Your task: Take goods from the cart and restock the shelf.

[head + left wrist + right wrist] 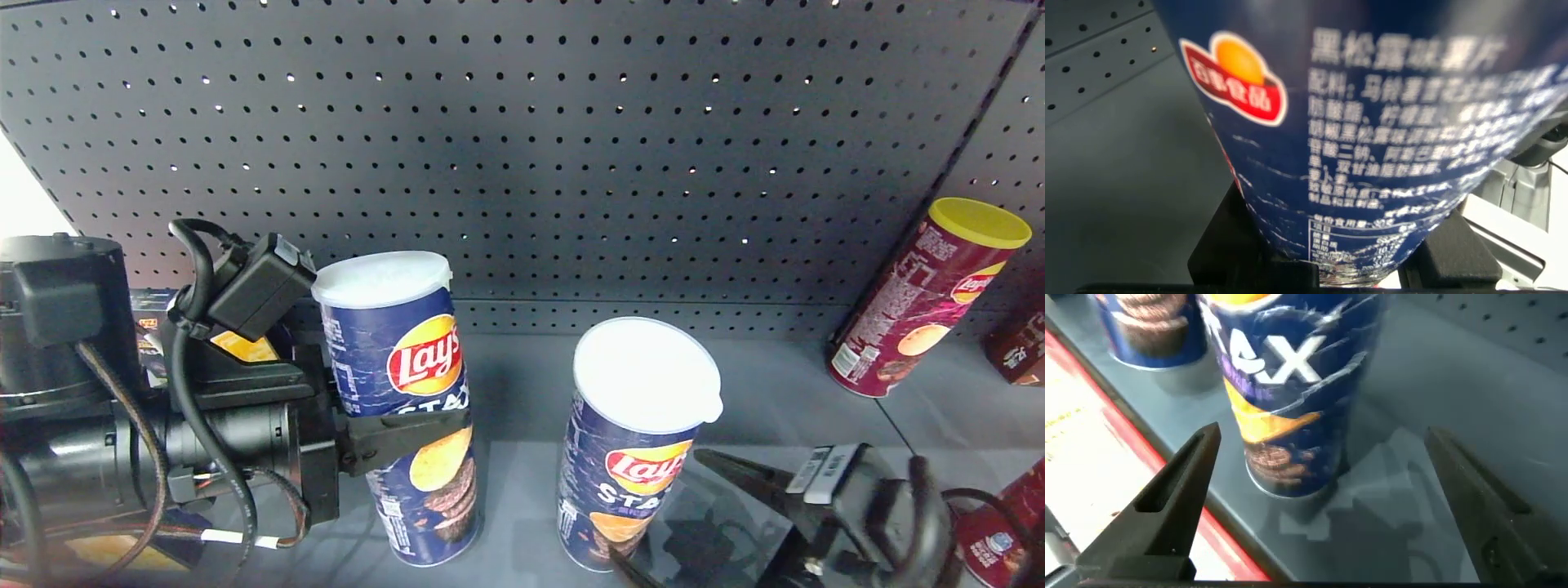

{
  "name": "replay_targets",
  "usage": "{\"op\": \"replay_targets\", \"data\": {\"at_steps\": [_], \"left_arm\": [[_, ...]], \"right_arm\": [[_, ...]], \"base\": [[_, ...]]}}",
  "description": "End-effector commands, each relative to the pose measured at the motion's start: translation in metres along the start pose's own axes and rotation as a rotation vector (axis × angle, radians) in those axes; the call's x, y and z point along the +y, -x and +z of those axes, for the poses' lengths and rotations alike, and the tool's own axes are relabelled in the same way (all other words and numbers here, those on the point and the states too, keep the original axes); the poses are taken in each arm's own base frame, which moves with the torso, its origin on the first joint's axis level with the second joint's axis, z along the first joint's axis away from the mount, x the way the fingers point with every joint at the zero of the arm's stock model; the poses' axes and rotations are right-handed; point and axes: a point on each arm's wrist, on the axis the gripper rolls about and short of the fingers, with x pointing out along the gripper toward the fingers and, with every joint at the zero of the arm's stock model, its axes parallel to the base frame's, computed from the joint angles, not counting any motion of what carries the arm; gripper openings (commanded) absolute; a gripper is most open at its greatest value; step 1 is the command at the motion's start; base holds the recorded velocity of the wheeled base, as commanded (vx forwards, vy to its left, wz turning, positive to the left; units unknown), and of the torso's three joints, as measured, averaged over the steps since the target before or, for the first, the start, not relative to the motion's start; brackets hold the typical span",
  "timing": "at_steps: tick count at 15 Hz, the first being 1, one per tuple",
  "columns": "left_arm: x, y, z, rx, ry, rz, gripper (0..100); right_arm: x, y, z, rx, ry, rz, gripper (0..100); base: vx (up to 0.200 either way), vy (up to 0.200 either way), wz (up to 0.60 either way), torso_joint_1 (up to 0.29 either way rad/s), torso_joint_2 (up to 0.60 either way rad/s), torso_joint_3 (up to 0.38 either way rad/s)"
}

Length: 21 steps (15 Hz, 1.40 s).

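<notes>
Grey shelf (775,392), dark pegboard (522,122), gripped blue can (416,359) beside second can (629,474)

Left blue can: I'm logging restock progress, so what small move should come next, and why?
Probably open the left claw: it grips the left blue can at mid-height, and the can's base seems to rest on the shelf, nearly upright.

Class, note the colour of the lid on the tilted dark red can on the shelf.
The lid is yellow, clearest in the head view.
</notes>
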Motion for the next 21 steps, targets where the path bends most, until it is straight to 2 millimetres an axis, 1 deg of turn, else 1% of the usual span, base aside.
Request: {"op": "replay_targets", "data": {"at_steps": [1, 2, 4, 7, 8, 9, 14, 16, 17, 18, 19, 20, 21], "left_arm": [[0.003, -0.005, 0.0, -0.005, -0.002, -0.001, 0], [0.004, -0.006, 0.0, -0.008, -0.003, 0.001, 0], [0.005, -0.007, 0.002, -0.012, -0.006, 0.001, 0], [0.004, -0.006, 0.002, -0.013, -0.007, 0.001, 0], [0.004, -0.006, 0.002, -0.013, -0.007, 0.001, 0], [0.004, -0.006, 0.002, -0.013, -0.007, 0.001, 0], [0.003, -0.005, 0.0, -0.008, -0.003, 0.001, 0], [0.003, -0.006, -0.001, -0.006, -0.003, -0.001, 0], [0.003, -0.006, -0.001, -0.006, -0.003, -0.001, 0], [0.003, -0.006, -0.001, -0.006, -0.004, -0.004, 0], [0.003, -0.006, -0.001, -0.006, -0.004, -0.004, 0], [0.002, -0.006, -0.001, -0.006, -0.004, -0.005, 0], [0.002, -0.006, -0.001, -0.004, -0.003, -0.005, 0]], "right_arm": [[-0.007, 0.026, 0.011, -0.075, -0.027, 0.012, 100], [-0.008, 0.028, 0.011, -0.08, -0.019, 0.005, 100], [-0.014, 0.04, 0.011, -0.105, 0.017, 0.007, 100], [-0.017, 0.055, 0.006, -0.116, 0.042, 0.024, 100], [-0.019, 0.065, 0.002, -0.124, 0.046, 0.042, 100], [-0.02, 0.069, 0.0, -0.129, 0.058, 0.043, 100], [-0.021, 0.07, 0.009, -0.172, 0.041, 0.043, 100], [-0.021, 0.066, 0.031, -0.239, 0.004, 0.021, 100], [-0.021, 0.065, 0.036, -0.251, -0.001, 0.018, 100], [-0.021, 0.063, 0.05, -0.293, -0.012, 0.012, 100], [-0.021, 0.063, 0.05, -0.293, -0.012, 0.012, 100], [-0.021, 0.061, 0.064, -0.333, -0.01, 0.001, 100], [-0.021, 0.061, 0.067, -0.344, -0.012, -0.001, 100]], "base": [[0.0, 0.0, 0.0, 0.0, 0.0, 0.0], [0.0, 0.0, 0.0, 0.0, 0.0, 0.0], [0.0, 0.0, 0.0, 0.0, 0.0, 0.0], [0.0, 0.0, 0.0, 0.0, 0.0, 0.0], [0.0, 0.0, 0.0, 0.0, 0.0, 0.0], [0.0, 0.0, 0.0, 0.0, 0.0, 0.0], [0.0, 0.0, 0.0, 0.0, 0.0, 0.0], [0.0, 0.0, 0.0, 0.0, 0.0, 0.0], [0.0, 0.0, 0.0, 0.0, 0.0, 0.0], [0.0, 0.0, 0.0, 0.0, 0.0, 0.0], [0.0, 0.0, 0.0, 0.0, 0.0, 0.0], [0.0, 0.0, 0.0, 0.0, 0.0, 0.0], [0.0, 0.0, 0.0, 0.0, 0.0, 0.0]]}}
